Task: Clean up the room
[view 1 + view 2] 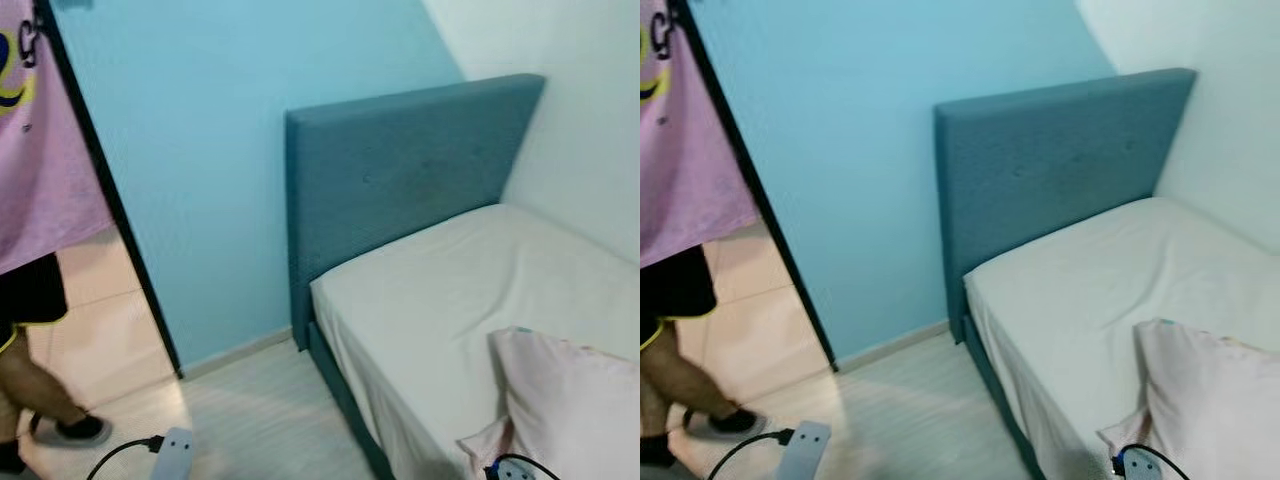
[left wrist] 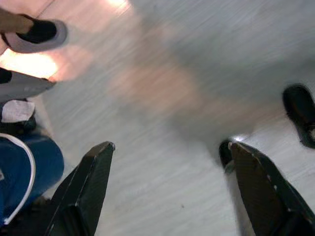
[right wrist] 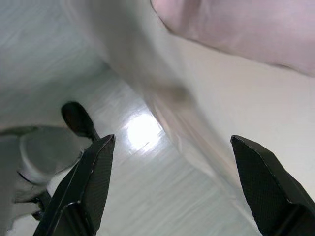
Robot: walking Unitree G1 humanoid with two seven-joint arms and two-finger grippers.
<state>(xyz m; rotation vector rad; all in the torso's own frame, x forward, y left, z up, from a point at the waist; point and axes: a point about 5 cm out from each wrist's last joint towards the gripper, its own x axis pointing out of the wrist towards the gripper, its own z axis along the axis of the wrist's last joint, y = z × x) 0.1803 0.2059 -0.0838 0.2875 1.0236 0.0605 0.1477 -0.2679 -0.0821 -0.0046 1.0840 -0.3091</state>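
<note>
Your left gripper (image 2: 170, 152) hangs spread over the pale floor (image 2: 162, 98), near a person's shoe (image 2: 37, 34). Your right gripper (image 3: 170, 142) is also spread (nothing held), beside the bed's (image 1: 470, 290) edge. A pink pillow (image 1: 570, 400) lies at the bed's near edge.

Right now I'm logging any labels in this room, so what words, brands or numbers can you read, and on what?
Pink shirt on the person in the doorway: a yellow and dark print at its top corner, cut off by the picture's edge and not readable.
Headboard, mattress, pillow, blue wall: no text.
</note>
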